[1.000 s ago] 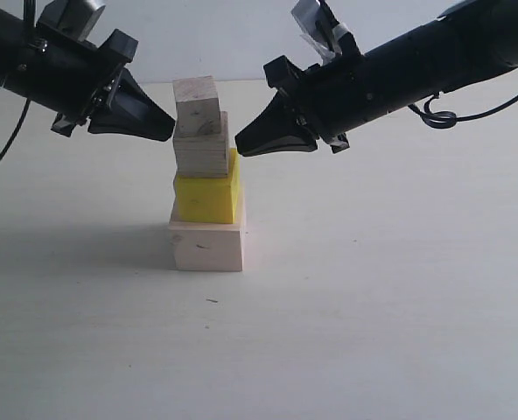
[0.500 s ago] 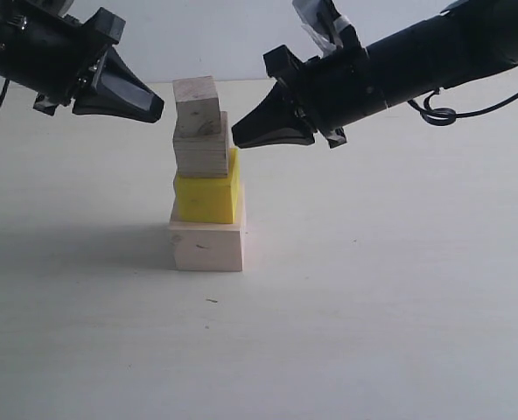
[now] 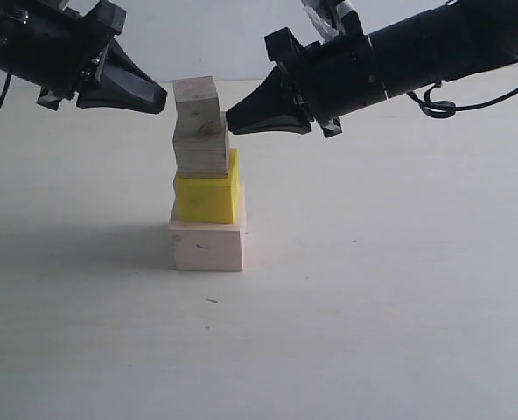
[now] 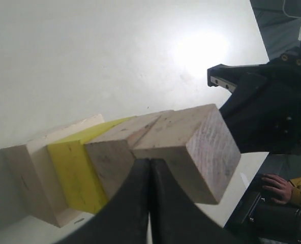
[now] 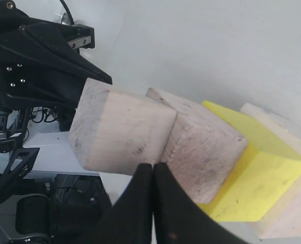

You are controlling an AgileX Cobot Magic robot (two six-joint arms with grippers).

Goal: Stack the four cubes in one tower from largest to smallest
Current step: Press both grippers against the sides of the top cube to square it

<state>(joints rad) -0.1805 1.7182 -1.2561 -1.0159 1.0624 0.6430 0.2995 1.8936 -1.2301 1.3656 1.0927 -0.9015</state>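
Already the tower stands complete on the worktop (image 3: 373,289), a little left of the middle in the exterior view. The large cube (image 3: 206,247) is the base, the yellow cube (image 3: 206,198) sits on it, then the medium cube (image 3: 200,153), and the small cube (image 3: 197,103) is the cap. The column is not perfectly straight: the yellow cube sits toward the right edge of the base, and the small cube looks a little turned on the medium one.

The left jaws are pressed fully together and hold nothing; their tip hangs just beside the left face of the small cube, with a narrow gap. The right jaws are also closed and empty. Their tip points at the right side of the tower, where the small cube meets the medium one. It is very near; I cannot tell if it touches.

I judge that the wooden cubes are light, stiff and dry, so they will not deform and should not slip much. The yellow cube looks smoother and may slide more easily. If one cube needs correction, the good place to take hold is two opposite flat side faces, near the middle height, not the corners. A loose stack like this probably falls from a small side push, so any contact must be gentle.
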